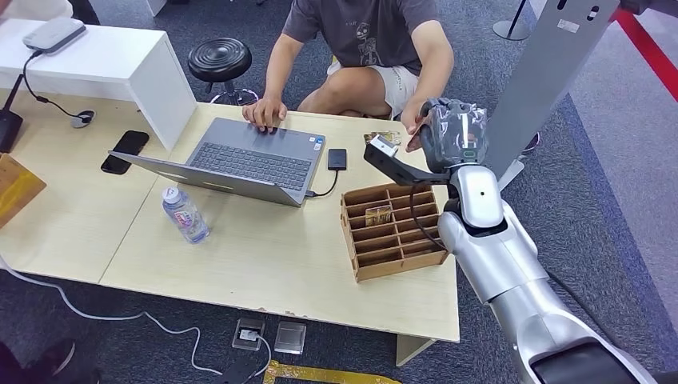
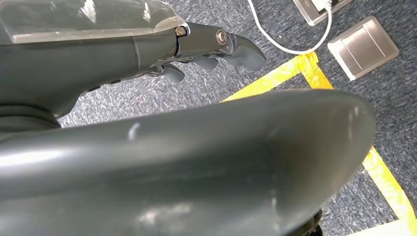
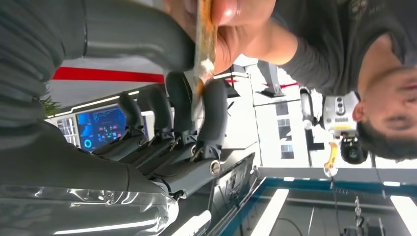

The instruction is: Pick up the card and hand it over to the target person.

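Plainly, the pale tabletop (image 1: 264, 256) carried an open grey laptop (image 1: 240, 164), a wooden divided box (image 1: 392, 232) and a water bottle (image 1: 185, 214) whose label was too small to read. A seated person (image 1: 364, 48) had one hand on the laptop. The right robot hand (image 1: 453, 132) was raised past the tabletop's far edge, its fingers (image 3: 184, 105) closed on the thin card (image 3: 202, 54), which the person's hand (image 3: 231, 29) also pinched. The left robot hand (image 2: 211, 46) hung over carpet, fingers curled loosely, holding nothing. No writing was legible anywhere.
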